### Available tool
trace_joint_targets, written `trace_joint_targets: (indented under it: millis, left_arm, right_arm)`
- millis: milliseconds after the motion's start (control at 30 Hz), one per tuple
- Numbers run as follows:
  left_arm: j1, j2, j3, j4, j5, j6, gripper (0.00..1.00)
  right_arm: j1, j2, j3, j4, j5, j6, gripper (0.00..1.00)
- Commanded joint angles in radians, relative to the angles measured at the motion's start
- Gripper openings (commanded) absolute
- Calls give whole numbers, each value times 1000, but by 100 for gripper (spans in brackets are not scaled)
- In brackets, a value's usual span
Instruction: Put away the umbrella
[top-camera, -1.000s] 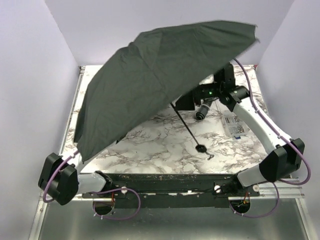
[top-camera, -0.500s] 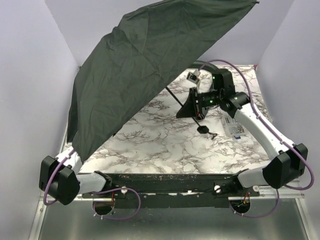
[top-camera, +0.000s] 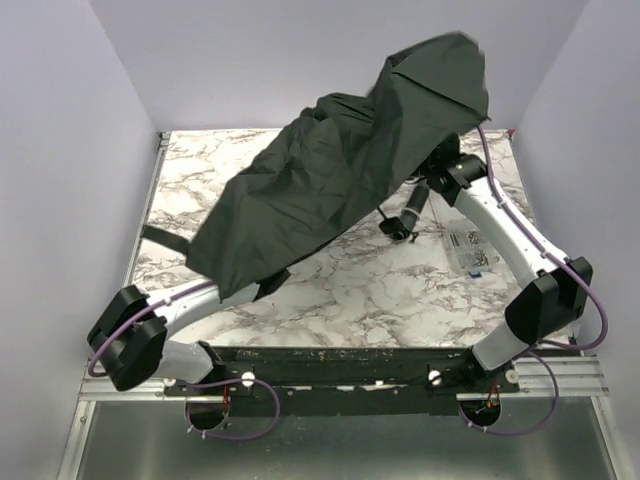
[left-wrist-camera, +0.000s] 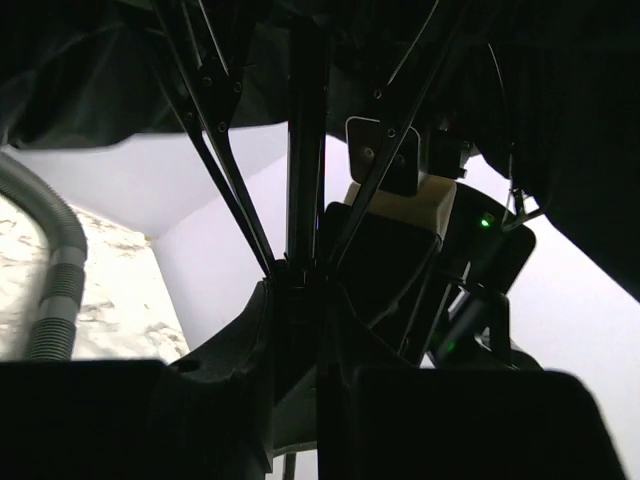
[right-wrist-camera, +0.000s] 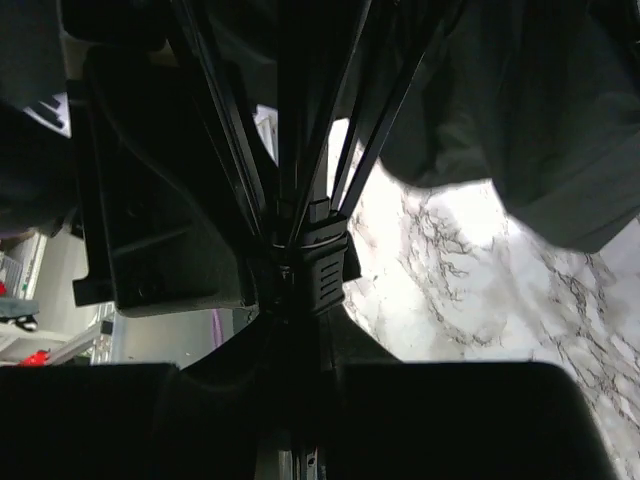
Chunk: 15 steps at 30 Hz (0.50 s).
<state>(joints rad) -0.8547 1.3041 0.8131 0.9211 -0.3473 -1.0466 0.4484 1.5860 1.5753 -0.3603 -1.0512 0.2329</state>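
umbrella (top-camera: 340, 190) shaft clamped in left tool (left-wrist-camera: 300, 305), right tool (right-wrist-camera: 300, 305)

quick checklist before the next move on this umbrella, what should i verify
1. Left end effector gripping the umbrella by its shaft: ok, closed on it where the ribs meet.
2. Right end effector on the runner: ok, closed on it.
3. Canopy folded tight: not ok, the fabric hangs loose and rumpled.
4. Left arm visible from above: not ok, fabric covers its forward part.
5. Handle clear of the table: cannot tell.
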Motion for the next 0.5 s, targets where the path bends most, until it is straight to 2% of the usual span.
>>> trace_joint_targets:
  millis: [0,167,200,233,333,400,467]
  left_arm:
    - [-114,56,-20,46,104,-75,0]
    - [-136,86,-80,117,42,-137,0]
    - [-135,82,-92,125,18,-142,0]
    - [-129,72,-100,135,0,-144,0]
    - [-80,33,-112,145,-37,-129,0]
    - [-40,4,-106,126,-44,-107,0]
    - [-2,-20,-94,108,-42,-75,0]
  right_arm:
    - [6,10,6,171,150,55,0]
    - [6,-24,-81,186,169,46,1]
    - [6,-31,-97,182,149,33,7]
    - [6,-40,-113,182,131,23,22]
    - [6,-80,-173,167,85,-10,52]
    - [6,-104,-199,130,62,-45,64]
    - [6,-129,-222,90,50,-72,70]
